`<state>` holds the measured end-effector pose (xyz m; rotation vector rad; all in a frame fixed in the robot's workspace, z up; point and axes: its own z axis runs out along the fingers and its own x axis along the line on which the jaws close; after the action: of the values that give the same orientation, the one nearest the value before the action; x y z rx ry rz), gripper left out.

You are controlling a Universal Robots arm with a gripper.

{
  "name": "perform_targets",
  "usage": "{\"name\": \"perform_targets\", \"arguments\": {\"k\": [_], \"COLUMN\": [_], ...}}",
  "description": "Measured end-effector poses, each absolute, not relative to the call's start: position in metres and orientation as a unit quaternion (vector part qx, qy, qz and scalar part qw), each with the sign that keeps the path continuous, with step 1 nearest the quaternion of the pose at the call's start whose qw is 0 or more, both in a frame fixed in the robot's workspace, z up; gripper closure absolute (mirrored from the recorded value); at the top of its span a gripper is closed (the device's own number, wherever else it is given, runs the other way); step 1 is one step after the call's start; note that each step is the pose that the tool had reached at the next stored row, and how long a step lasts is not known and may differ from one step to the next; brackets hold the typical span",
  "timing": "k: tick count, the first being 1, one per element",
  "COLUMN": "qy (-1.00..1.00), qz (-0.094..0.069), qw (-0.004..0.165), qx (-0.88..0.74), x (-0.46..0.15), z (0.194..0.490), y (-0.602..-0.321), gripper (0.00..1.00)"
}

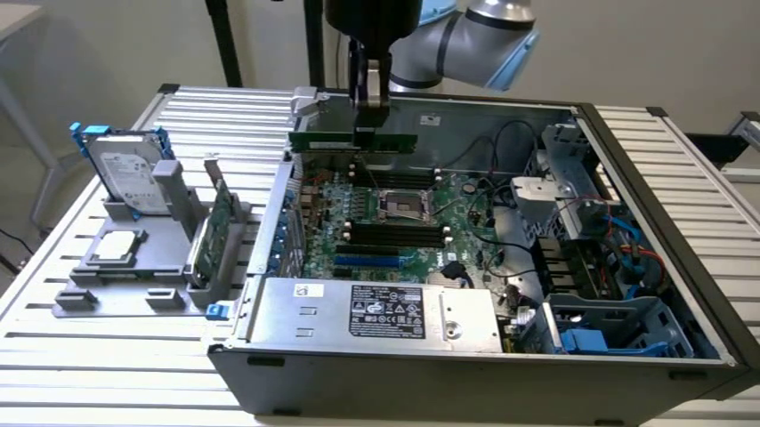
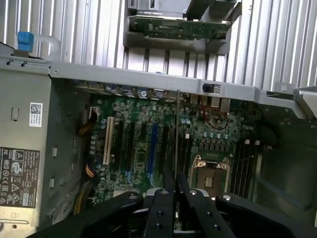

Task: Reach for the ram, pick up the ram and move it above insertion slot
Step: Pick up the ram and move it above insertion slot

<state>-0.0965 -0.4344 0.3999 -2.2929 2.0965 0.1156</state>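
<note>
Green and thin, the ram [image 1: 354,141] hangs level in the upper middle of the exterior view, clamped at its top edge by the tool [image 1: 370,114], whose fingers are closed tight on it. It sits above the far part of the open computer case [image 1: 665,267], over the motherboard [image 1: 392,222] and clear of it. In the wrist view the ram [image 2: 177,134] shows edge-on as a thin vertical line running up from between the two dark fingers [image 2: 163,208] at the bottom centre of the frame, with the black slots [image 2: 168,148] of the board behind it.

One silver power supply box [image 1: 374,311] fills the near left of the case; its white and black labels carry print too small to read. At the left of the exterior view one grey holder [image 1: 142,267] stands on the slatted metal table [image 1: 71,356], carrying one hard drive [image 1: 125,173] upright, one processor chip [image 1: 117,245] lying flat, and one larger green card [image 1: 214,236] standing on edge. One processor socket [image 1: 401,206] sits mid-board.
</note>
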Motion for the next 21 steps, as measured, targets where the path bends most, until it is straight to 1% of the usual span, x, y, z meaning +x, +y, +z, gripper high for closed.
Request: {"name": "perform_targets", "arguments": {"k": [9,21], "qy": [0.674,0.678], "qz": [0.037,0.038], "qw": [0.016,0.018], "qx": [-0.737,-0.734], "x": [-0.082,-0.062], "z": [0.393,0.390], "y": [-0.405,-0.397], "gripper": [0.86,0.86]}}
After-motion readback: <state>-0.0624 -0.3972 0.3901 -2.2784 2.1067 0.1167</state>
